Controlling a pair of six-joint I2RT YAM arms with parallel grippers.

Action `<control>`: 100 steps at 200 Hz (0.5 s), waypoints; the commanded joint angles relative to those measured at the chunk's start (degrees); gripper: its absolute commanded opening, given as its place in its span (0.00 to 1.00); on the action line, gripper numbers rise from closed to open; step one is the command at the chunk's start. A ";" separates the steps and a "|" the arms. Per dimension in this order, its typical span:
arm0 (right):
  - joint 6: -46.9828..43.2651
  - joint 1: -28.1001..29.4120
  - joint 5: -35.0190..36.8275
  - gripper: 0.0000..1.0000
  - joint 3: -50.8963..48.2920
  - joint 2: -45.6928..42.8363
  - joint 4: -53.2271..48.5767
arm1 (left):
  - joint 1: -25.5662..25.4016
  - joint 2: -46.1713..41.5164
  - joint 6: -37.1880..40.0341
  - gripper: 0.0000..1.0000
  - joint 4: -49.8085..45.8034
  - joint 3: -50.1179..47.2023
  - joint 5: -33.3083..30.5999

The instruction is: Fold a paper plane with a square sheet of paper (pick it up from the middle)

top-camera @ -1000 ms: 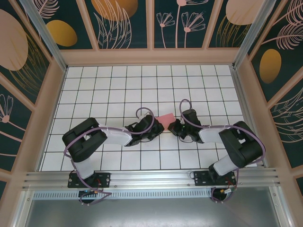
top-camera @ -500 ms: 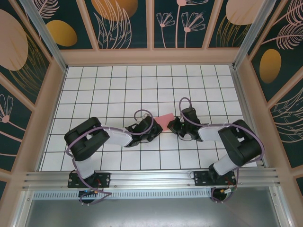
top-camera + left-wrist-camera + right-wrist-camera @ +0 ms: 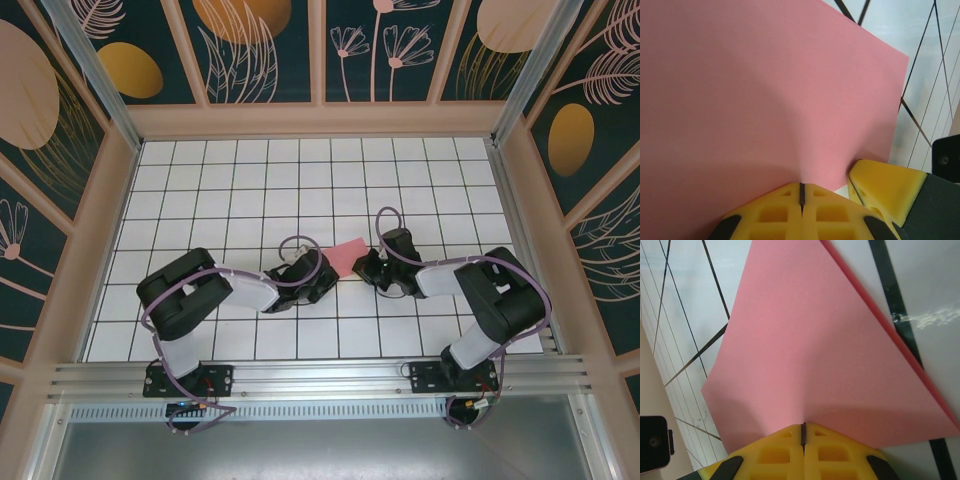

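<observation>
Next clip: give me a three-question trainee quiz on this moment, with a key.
1. True or false: the left gripper hangs open, clear of the pink paper.
2. What is the right gripper shut on? A) the paper's edge B) a cable C) nothing
3. Fill in: in the top view, the paper sits ___ the two grippers.
Key: 1 false, the left gripper is shut on the paper; 2 A; 3 between.

The sheet of paper (image 3: 350,251) lies on the table (image 3: 250,180), between the left gripper (image 3: 329,270) and right gripper (image 3: 366,266), its edges inside both.
</observation>
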 commanded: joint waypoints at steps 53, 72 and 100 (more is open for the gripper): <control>-1.56 -2.87 4.85 0.00 -2.95 0.75 -5.30 | 0.07 -4.91 -6.57 0.00 -9.88 -6.95 -5.43; -1.66 -3.15 4.75 0.00 -2.94 0.79 -5.38 | 0.08 -5.02 -8.30 0.00 -9.69 -8.89 -6.14; -1.71 -3.23 4.97 0.00 -3.21 0.39 -5.47 | 0.07 -7.21 -9.16 0.00 -11.16 -9.89 -7.02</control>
